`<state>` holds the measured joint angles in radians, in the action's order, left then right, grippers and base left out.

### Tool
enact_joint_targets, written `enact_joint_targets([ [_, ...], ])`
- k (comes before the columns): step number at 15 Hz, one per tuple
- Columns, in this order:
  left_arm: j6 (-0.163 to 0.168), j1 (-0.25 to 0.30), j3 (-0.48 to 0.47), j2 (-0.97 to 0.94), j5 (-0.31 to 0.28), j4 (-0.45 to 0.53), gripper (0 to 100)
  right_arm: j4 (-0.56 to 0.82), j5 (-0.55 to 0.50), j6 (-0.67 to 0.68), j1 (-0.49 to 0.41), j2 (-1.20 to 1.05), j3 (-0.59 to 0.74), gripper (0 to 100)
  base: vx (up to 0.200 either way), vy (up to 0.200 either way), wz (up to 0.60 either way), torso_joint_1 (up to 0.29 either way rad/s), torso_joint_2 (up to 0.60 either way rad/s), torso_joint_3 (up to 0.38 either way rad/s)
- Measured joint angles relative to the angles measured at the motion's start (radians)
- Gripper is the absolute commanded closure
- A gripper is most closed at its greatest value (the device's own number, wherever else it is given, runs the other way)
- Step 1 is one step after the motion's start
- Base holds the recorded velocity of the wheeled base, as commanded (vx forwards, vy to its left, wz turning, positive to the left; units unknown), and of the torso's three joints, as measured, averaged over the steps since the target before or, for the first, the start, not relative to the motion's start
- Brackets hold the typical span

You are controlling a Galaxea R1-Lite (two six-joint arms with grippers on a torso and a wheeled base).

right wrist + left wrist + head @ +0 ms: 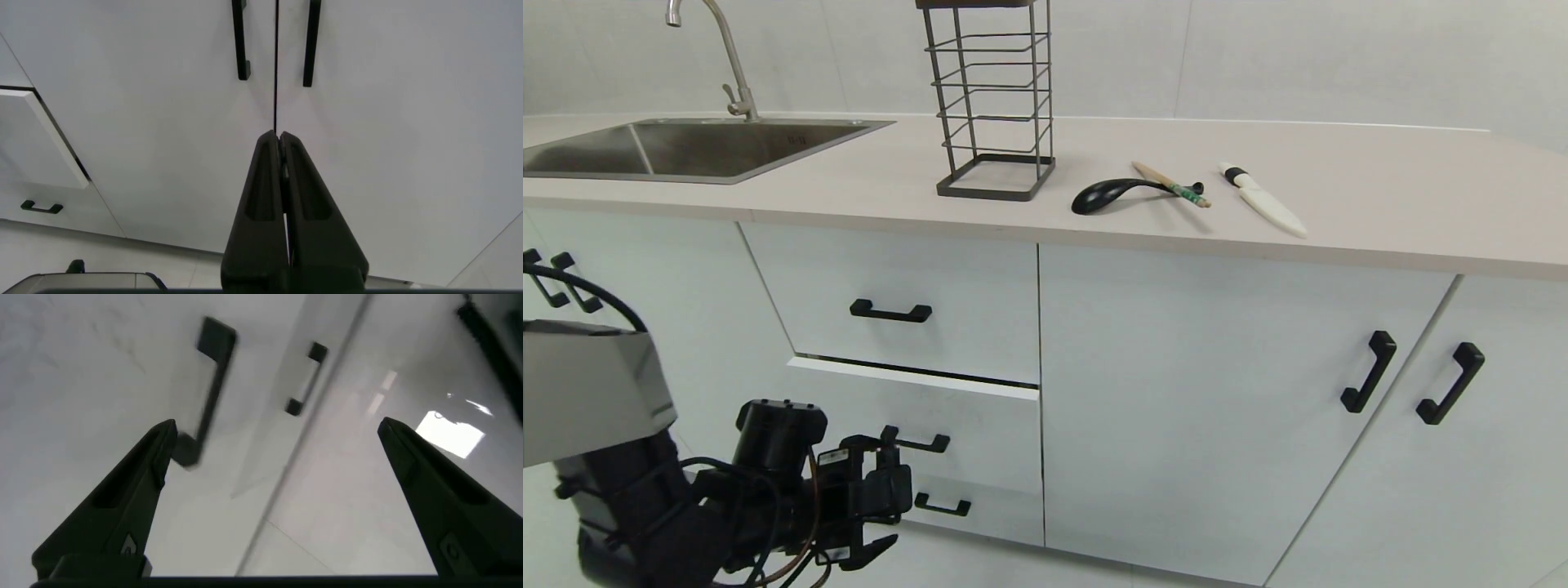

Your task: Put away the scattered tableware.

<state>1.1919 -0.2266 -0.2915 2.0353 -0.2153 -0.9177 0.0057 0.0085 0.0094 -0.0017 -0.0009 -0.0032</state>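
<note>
Head view: the tableware lies loose on the surface. A black spoon rests with its handle under a pair of chopsticks, and a white knife lies just beside them. The wire rack stands near the spoon, toward the sink; the rack's top and the tap's spout are cut off by the frame's edge. Low down, the left tool hangs in front of the drawers, at a drawer that stands slightly pulled out. Its fingers blend with the dark drawer handle, so contact is hard to judge.

Left wrist view: the left tool is spread wide and holds nothing. A black handle sits close by one finger — touching or not, I cannot tell.

Right wrist view: the right tool has its fingers pressed together, empty, facing two cabinet doors whose handles are cut off at the frame's edge.
</note>
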Motion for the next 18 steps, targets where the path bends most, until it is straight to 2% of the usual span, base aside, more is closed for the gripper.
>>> enact_joint_targets([
  [2, -0.002, -0.004, 0.03, -0.046, -0.003, -0.007, 0, 0.0, 0.0, 0.0, 0.0, 0.0, 0.0, 100, 0.0, 0.0, 0.0, 0.0, 0.0, 0.0],
  [4, -0.001, -0.016, -0.023, -0.005, -0.004, -0.021, 0, 0.0, 0.0, 0.0, 0.0, 0.0, 0.0, 100, 0.0, 0.0, 0.0, 0.0, 0.0, 0.0],
  [8, -0.015, -0.044, -0.139, 0.215, -0.001, -0.186, 0, 0.0, 0.0, 0.0, 0.0, 0.0, 0.0, 100, 0.0, 0.0, 0.0, 0.0, 0.0, 0.0],
  [12, -0.031, -0.024, -0.189, 0.311, 0.006, -0.192, 0, 0.0, 0.0, 0.0, 0.0, 0.0, 0.0, 100, 0.0, 0.0, 0.0, 0.0, 0.0, 0.0],
  [18, -0.025, -0.013, -0.214, 0.371, 0.009, -0.199, 0, 0.0, 0.0, 0.0, 0.0, 0.0, 0.0, 100, 0.0, 0.0, 0.0, 0.0, 0.0, 0.0],
])
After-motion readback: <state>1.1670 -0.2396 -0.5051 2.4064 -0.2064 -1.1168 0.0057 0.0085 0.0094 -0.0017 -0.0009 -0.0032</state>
